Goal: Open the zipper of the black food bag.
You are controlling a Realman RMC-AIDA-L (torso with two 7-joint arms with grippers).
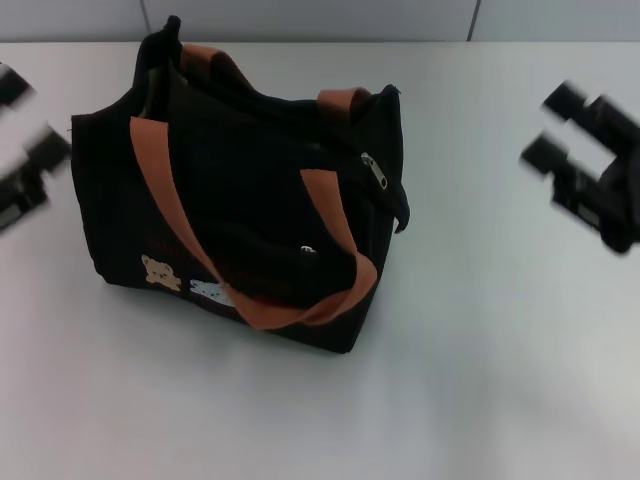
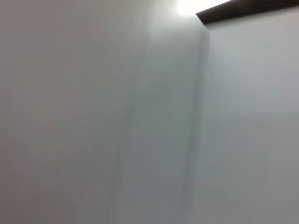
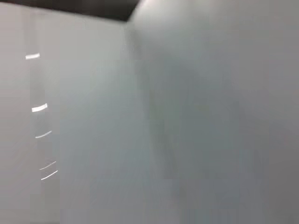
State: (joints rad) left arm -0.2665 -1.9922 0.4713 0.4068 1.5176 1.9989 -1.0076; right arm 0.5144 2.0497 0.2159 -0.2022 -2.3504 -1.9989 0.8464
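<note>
Both grippers held off the black food bag, fingers parted.

The left gripper (image 1: 22, 120) and right gripper (image 1: 550, 125) are seen spread and empty, well apart from the black food bag (image 1: 250, 215), which is stood between them on the white table (image 1: 480, 380); the zipper (image 1: 373, 170) pull is shown at its right end.

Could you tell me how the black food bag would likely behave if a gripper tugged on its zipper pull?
The black food bag looks soft: its top sags, so it would probably buckle. Nothing pins it to the table, so it may slide. The straps look floppy.
</note>
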